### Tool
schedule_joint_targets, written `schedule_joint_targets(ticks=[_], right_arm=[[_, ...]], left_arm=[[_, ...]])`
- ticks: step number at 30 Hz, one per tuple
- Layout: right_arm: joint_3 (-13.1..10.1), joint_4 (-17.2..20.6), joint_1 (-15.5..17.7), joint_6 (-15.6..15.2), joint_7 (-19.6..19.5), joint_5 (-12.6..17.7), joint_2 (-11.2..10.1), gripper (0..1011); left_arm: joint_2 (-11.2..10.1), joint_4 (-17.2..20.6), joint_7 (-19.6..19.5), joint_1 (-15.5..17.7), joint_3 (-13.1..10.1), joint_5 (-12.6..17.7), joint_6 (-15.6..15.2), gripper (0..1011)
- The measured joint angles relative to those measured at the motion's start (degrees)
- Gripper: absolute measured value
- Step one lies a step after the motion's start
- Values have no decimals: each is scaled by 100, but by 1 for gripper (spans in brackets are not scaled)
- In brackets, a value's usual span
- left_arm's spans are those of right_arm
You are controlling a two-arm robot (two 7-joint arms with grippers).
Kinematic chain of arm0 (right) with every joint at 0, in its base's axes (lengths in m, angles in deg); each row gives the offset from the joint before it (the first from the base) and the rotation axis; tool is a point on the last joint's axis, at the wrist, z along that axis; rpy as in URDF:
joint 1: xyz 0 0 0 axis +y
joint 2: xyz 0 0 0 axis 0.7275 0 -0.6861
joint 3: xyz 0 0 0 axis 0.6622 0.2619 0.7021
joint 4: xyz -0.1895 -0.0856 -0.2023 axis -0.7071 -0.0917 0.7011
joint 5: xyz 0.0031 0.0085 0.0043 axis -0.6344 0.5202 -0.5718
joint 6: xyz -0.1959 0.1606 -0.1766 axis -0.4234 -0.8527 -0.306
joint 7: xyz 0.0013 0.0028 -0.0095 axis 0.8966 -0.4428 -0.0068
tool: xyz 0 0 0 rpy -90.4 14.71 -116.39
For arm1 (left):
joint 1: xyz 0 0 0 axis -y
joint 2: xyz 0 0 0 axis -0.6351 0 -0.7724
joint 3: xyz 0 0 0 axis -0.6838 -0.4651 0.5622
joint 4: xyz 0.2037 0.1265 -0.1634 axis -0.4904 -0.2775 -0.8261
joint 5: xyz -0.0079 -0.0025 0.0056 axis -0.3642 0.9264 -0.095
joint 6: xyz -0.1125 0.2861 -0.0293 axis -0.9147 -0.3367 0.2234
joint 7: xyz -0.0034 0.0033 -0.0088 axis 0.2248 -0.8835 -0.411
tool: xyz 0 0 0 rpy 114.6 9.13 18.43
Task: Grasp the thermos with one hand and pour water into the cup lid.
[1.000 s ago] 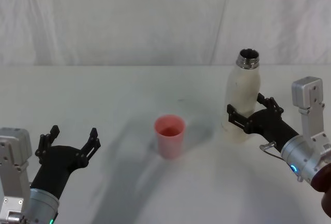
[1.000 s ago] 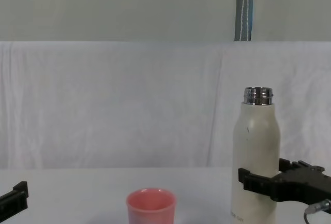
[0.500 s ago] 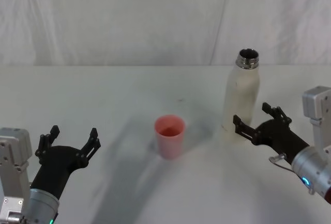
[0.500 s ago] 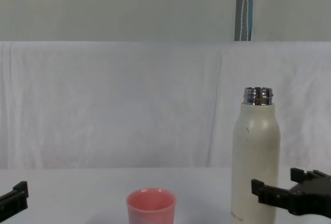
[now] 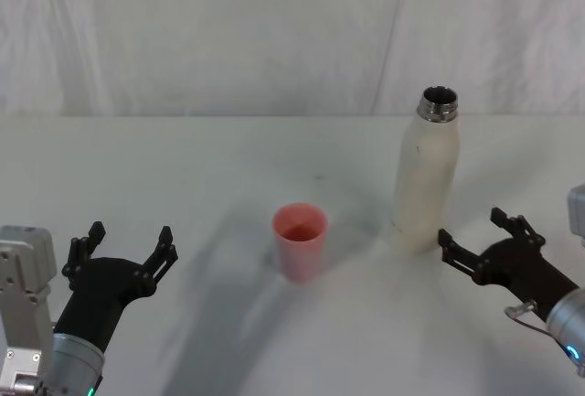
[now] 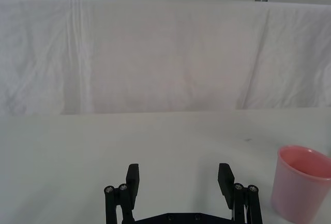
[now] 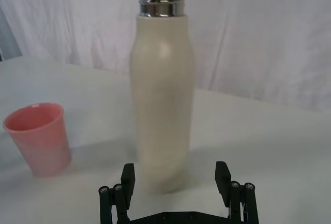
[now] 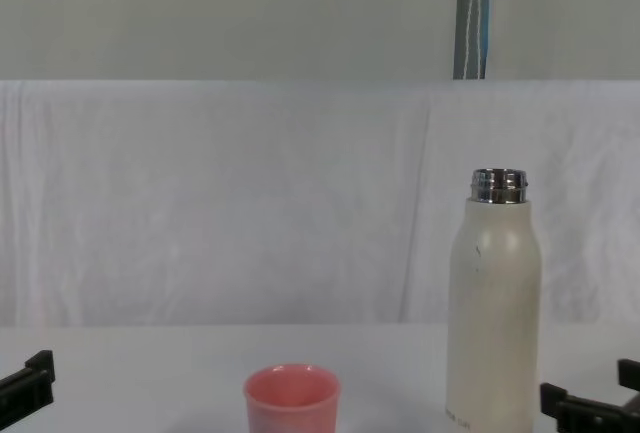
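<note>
The cream-white thermos stands upright on the table with its steel neck uncapped. To its left sits the pink cup lid, upright. My right gripper is open, just right of and nearer than the thermos base, touching nothing. At the near left my left gripper rests open and empty, well left of the cup lid.
The table is covered in white cloth, and a white draped backdrop hangs behind it. A grey pole rises behind the backdrop.
My right gripper has let go of the thermos and drawn back toward me and to the right. The thermos stays upright where it stood. The left arm has not moved.
</note>
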State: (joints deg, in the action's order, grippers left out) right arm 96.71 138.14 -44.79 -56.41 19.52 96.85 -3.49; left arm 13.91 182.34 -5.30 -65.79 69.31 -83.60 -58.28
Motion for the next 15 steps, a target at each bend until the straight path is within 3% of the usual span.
schedule_joint_targets(ticks=[15], right_arm=[[-262, 467, 541, 336, -219, 59, 45, 1001]], left_arm=[[0, 0, 0, 0, 0, 0, 0, 1001]])
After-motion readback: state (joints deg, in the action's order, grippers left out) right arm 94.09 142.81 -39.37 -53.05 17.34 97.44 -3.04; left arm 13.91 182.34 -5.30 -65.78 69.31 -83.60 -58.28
